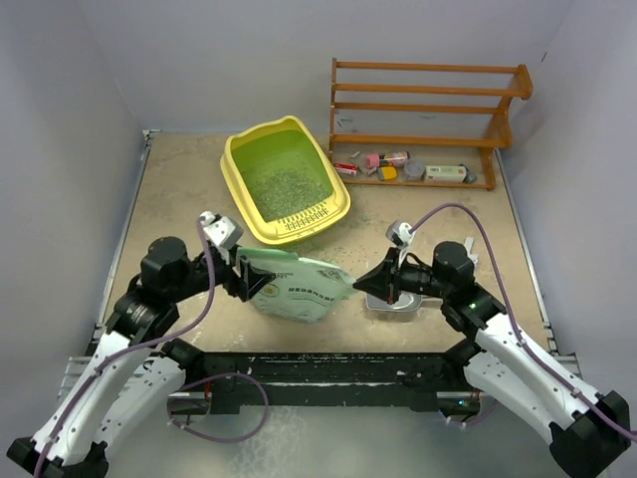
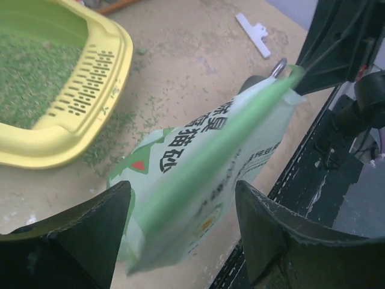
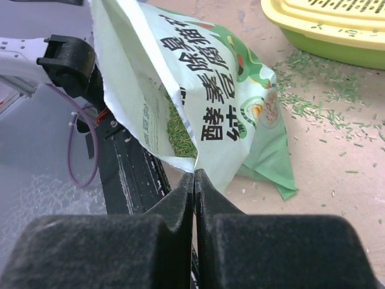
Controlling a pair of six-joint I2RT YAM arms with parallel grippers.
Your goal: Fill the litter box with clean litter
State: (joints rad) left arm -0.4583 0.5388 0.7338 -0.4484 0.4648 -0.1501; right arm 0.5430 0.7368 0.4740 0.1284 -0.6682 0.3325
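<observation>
The yellow litter box (image 1: pixel 242 204) stands at the table's far middle, with grey-green litter (image 1: pixel 284 184) spread over its green floor. Its slotted rim (image 2: pixel 90 84) shows in the left wrist view. The pale-green litter bag (image 1: pixel 299 289) lies tilted between my two grippers near the front. My right gripper (image 3: pixel 194 173) is shut on the rim of the bag (image 3: pixel 228 96) at its open mouth, where litter (image 3: pixel 179 129) shows inside. My left gripper (image 2: pixel 182 189) is open, its fingers wide apart on either side of the bag's (image 2: pixel 198 156) other end.
A brown wooden rack (image 1: pixel 428 110) with small items on its bottom shelf stands at the back right. A grey metal scoop (image 1: pixel 398 302) lies under my right arm. Spilled granules (image 2: pixel 114 129) lie on the table beside the box. A white clip (image 2: pixel 254 34) lies farther off.
</observation>
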